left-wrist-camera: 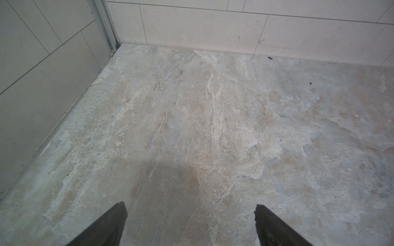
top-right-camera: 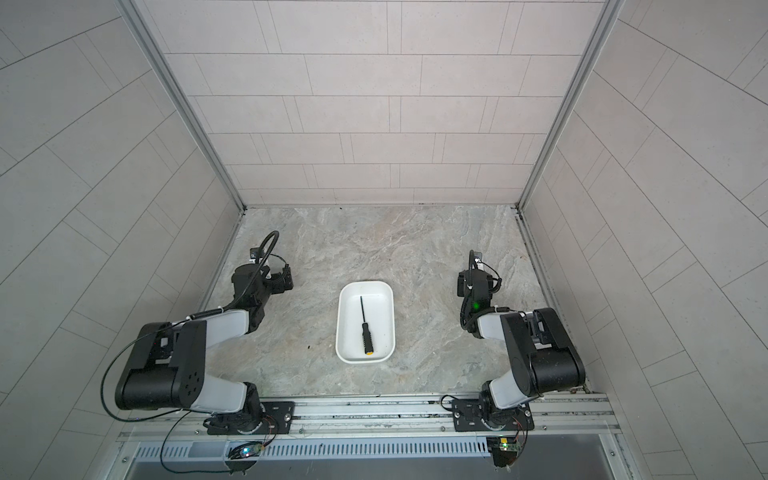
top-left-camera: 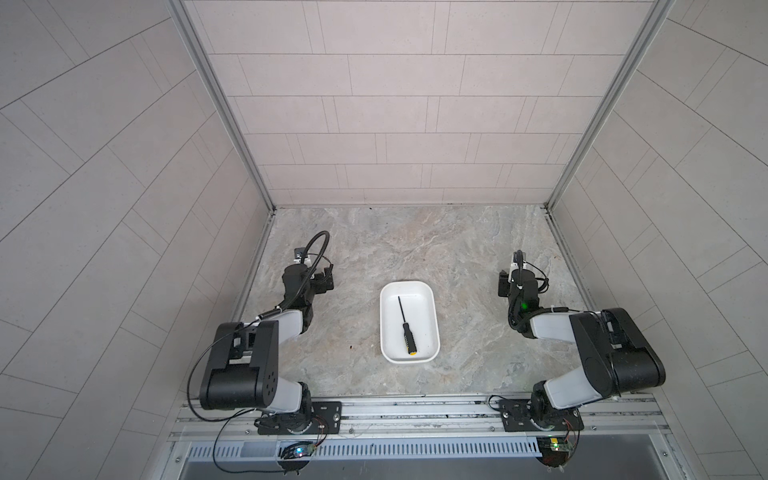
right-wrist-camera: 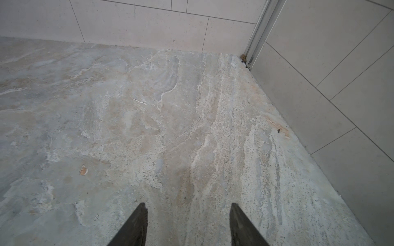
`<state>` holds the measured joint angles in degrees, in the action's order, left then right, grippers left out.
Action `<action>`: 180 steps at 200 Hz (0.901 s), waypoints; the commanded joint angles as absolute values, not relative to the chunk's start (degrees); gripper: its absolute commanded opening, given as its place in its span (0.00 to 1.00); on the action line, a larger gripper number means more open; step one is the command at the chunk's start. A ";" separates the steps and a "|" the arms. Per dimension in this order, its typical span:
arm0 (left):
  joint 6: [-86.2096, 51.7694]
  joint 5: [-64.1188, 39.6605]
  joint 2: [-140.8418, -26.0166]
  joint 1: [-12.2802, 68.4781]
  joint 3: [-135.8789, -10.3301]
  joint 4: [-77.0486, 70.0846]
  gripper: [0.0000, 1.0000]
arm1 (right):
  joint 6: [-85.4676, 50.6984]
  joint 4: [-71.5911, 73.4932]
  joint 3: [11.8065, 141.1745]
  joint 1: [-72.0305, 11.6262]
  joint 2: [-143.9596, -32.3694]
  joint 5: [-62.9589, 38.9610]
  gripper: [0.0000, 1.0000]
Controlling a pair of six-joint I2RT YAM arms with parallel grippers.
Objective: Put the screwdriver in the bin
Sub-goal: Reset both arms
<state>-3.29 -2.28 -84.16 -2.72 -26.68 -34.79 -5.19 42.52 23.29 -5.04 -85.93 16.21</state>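
the screwdriver (top-left-camera: pixel 406 326) lies flat inside the bin (top-left-camera: pixel 434 316), seemingly clear of its walls — job looks done, so left gripper (left-wrist-camera: pixel 189 204) and right gripper (right-wrist-camera: pixel 188 203), jaws parted and empty either side of the bin, should avoid nudging it

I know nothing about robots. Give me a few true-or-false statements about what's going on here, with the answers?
1. The screwdriver lies inside the bin. True.
2. Its yellow cap points at the back wall. False: the thin shaft points that way; the cap is at the opposite end.
3. The left gripper holds the screwdriver. False: it is open, with only bare table between its jaws.
4. The right gripper is open and empty. True.
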 commanded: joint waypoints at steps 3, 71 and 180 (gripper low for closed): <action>-1.64 -2.21 -85.67 -1.88 -28.06 -35.88 1.00 | -3.86 43.84 23.44 -5.10 -86.48 18.39 0.57; -1.45 3.13 -88.82 -0.04 -28.11 -37.44 1.00 | -3.87 43.34 23.86 -5.10 -86.75 18.33 0.59; -1.36 4.49 -87.71 0.66 -26.28 -40.25 1.00 | -3.80 42.84 24.09 -4.99 -86.66 18.11 0.99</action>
<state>-1.48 4.01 -88.62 0.36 -26.96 -38.35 -4.62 42.85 23.35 -5.04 -86.37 17.23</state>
